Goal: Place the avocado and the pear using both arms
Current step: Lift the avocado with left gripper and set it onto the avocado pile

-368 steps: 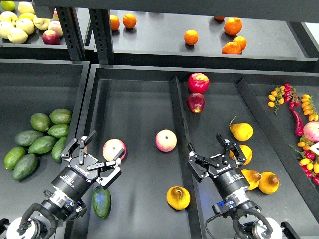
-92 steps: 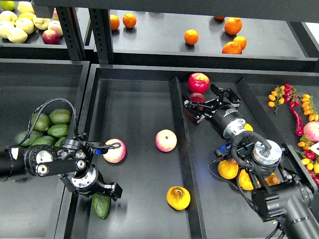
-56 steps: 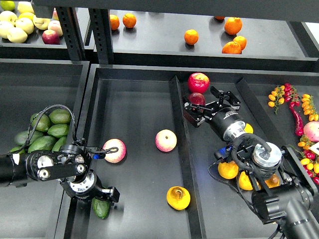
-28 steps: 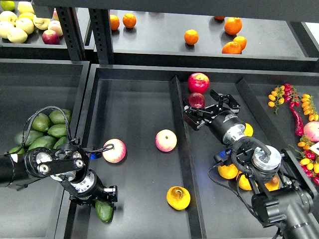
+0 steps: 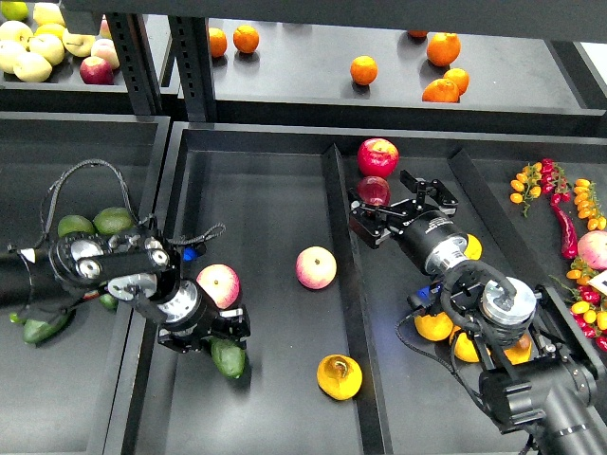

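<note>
Pinching the avocado, left tool was seen; pear lay well below spread right tool.

My arms are matt black with shiny metal rings at the joints. The avocado under my left gripper has smooth, glossy dark skin. The pear looks waxy, with a dull brown blemish. The tray is matt black, faintly sheened.
</note>
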Tool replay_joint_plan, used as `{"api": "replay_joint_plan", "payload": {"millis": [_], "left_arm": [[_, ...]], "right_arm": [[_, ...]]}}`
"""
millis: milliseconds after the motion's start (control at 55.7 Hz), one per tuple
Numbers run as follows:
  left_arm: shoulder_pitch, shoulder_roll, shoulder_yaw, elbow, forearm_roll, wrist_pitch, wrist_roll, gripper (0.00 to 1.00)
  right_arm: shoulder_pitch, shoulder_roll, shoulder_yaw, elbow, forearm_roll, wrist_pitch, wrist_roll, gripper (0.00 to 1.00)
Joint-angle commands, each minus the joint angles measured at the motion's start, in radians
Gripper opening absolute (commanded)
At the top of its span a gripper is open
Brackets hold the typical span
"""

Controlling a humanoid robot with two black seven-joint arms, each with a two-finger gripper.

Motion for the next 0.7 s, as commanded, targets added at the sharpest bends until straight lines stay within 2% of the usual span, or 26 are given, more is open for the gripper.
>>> {"api": "replay_joint_plan", "payload": {"millis": [0, 431, 683], "left_arm": [[-0.010, 0.054, -0.029, 0.016, -0.050, 0.000, 0.000, 0.09], [0.005, 0.346, -0.055, 0.096, -0.079, 0.000, 0.000, 0.10], [0.160, 0.360, -0.137, 0.125, -0.064, 0.000, 0.000, 0.12]], "right_arm": [[-0.001, 0.000, -0.002, 0.000, 0.000, 0.000, 0.000, 1.00], [-0.001, 0.000, -0.012, 0.000, 0.000, 0.000, 0.000, 1.00], [-0.001, 0.000, -0.014, -0.004, 0.000, 0.000, 0.000, 1.00]]}}
